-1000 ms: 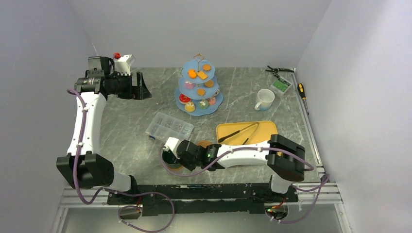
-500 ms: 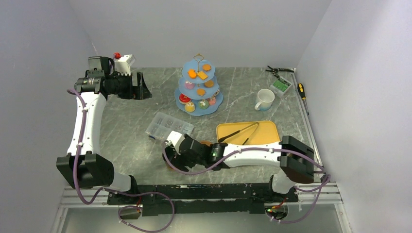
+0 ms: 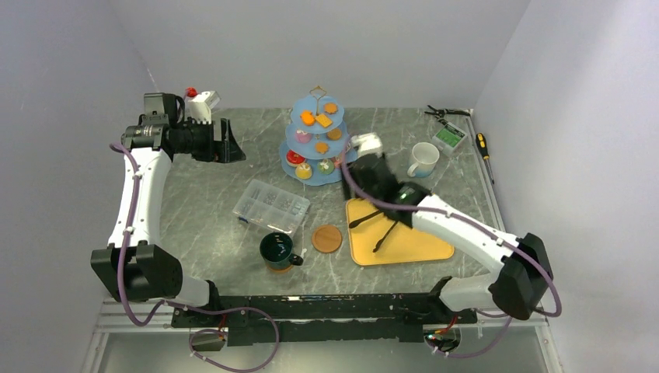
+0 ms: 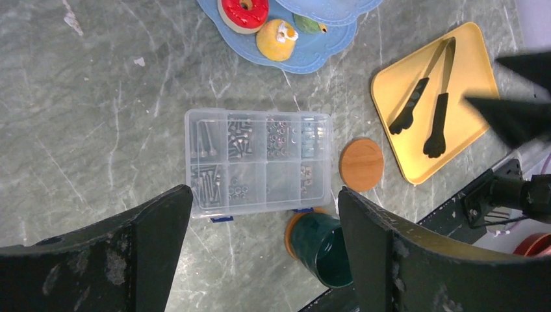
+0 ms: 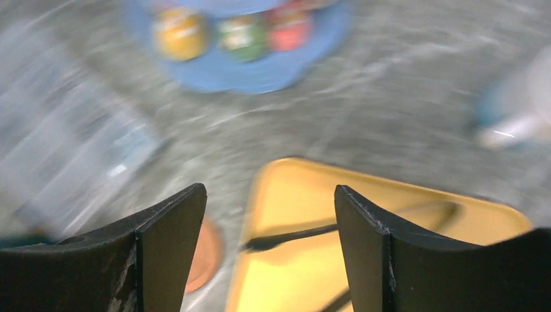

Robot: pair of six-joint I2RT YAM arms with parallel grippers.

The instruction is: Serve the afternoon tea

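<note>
The dark-green mug (image 3: 276,249) stands on a wooden coaster near the front edge, also low in the left wrist view (image 4: 325,250). No gripper touches it. The light-blue stand (image 3: 319,144) holds toy cakes and doughnuts, among them a red doughnut (image 4: 242,12) on its bottom tier (image 4: 305,55). The white mug (image 3: 423,159) stands at the back right. My right gripper (image 3: 359,180) hangs open and empty between the stand and the yellow tray (image 3: 412,241); its view is blurred (image 5: 269,188). My left gripper (image 3: 233,148) is open and empty, high at the back left (image 4: 265,192).
A clear compartment box (image 3: 271,206) lies left of centre. A bare wooden coaster (image 3: 327,238) sits beside the tray, which carries black tongs (image 3: 381,221). Pliers, a small green device and a screwdriver (image 3: 483,145) lie at the back right.
My right gripper opened and let go of the dark-green mug on its coaster, then swung up and right to the tray's far-left corner. The left arm stayed nearly still.
</note>
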